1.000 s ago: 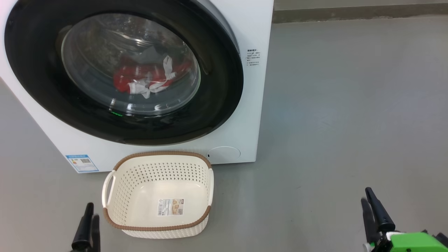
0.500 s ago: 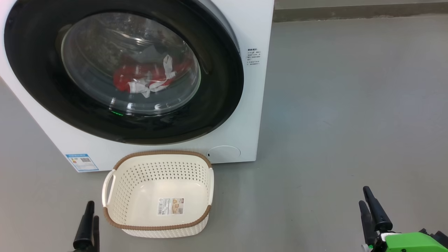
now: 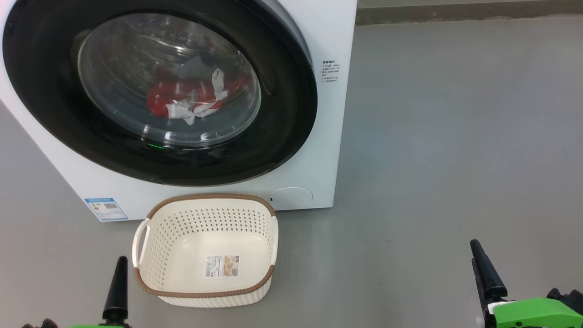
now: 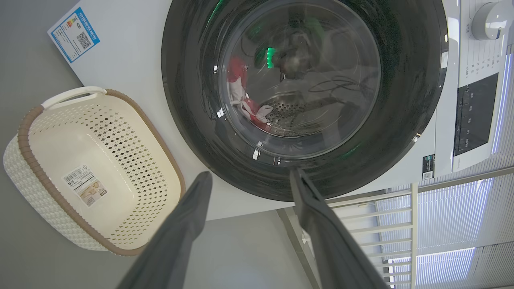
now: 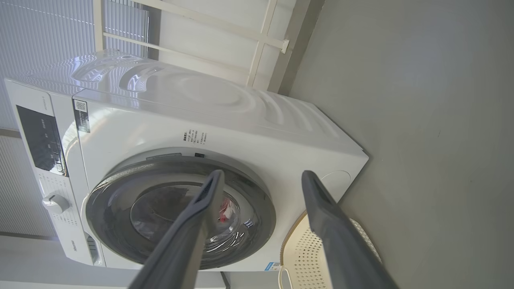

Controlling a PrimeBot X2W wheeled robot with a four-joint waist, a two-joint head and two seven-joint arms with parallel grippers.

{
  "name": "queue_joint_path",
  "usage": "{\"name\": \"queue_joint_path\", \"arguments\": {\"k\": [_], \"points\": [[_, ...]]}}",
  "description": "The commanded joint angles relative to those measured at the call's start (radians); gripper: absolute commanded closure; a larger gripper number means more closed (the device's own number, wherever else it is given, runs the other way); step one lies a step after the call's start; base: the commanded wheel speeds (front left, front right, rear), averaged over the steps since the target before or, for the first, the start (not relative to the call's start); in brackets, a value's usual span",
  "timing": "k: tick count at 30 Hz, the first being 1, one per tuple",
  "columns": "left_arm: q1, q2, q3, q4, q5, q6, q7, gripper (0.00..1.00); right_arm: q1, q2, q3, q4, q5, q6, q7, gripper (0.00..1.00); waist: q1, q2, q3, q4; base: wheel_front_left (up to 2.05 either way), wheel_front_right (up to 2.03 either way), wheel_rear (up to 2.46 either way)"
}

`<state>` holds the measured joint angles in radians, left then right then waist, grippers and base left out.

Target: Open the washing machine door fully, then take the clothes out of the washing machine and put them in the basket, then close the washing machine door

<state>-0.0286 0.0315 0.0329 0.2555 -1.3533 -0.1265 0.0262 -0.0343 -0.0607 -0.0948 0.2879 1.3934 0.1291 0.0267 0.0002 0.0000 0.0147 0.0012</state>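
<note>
Grey floor point(image 3: 432, 136) ran under everything, and the washer point(image 3: 330, 136) stood on it at the upper left of the head view, a white box with its door point(image 3: 282, 114) standing slightly ajar. Through the door's clear window point(image 3: 136, 59) the clothes point(image 3: 159, 98) showed inside: red fabric crossed by white straps, with a grey piece behind. A blue label point(image 3: 104, 208) sat low at the washer's left corner and a round cap point(image 3: 291, 197) low at its right. The basket point(image 3: 209, 199) stood upright on the floor just in front of the washer, below the door, a paper sticker point(image 3: 222, 266) showing on its bottom. The left gripper point(image 4: 249, 174) hung at the lower left of the head view, just beside the basket's near left corner but apart from it. Its wrist view showed its two fingers point(image 4: 180, 233) spread wide and holding nothing, aimed toward the door's rim. The right gripper point(image 5: 262, 174) hung at the lower right, well apart from basket and washer. Its fingers point(image 5: 333, 233) were likewise spread wide with nothing pinched, and a green housing point(image 3: 530, 314) sat at their base. That arm's view also took in the washer's dark panel point(image 5: 40, 136) and knob point(image 5: 56, 202), with blinds point(image 5: 48, 36) and a pale railing point(image 5: 261, 40) behind the machine.
</note>
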Motion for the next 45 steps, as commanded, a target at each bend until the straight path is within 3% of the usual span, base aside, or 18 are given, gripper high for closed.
{"name": "queue_joint_path", "arguments": {"k": [1,24,45], "points": [[-0.017,0.021,0.007,-0.035,0.043,-0.001,-0.011,0.0,-0.012,-0.013,0.016,-0.031,-0.043,0.0,-0.013,0.0,-0.0001,0.0,0.001,0.0,0.0,0.0,0.0],[-0.002,0.03,-0.032,-0.071,0.35,-0.002,-0.082,0.0,0.003,-0.042,0.065,-0.066,-0.329,0.001,-0.083,0.0,-0.0001,0.0,0.005,0.007,0.0,0.0,0.0],[0.01,0.047,-0.07,-0.103,0.567,-0.003,-0.141,0.0,0.018,-0.07,0.109,-0.093,-0.52,0.001,-0.142,0.0,-0.0001,0.0,0.006,0.01,0.0,0.0,0.0]]}}
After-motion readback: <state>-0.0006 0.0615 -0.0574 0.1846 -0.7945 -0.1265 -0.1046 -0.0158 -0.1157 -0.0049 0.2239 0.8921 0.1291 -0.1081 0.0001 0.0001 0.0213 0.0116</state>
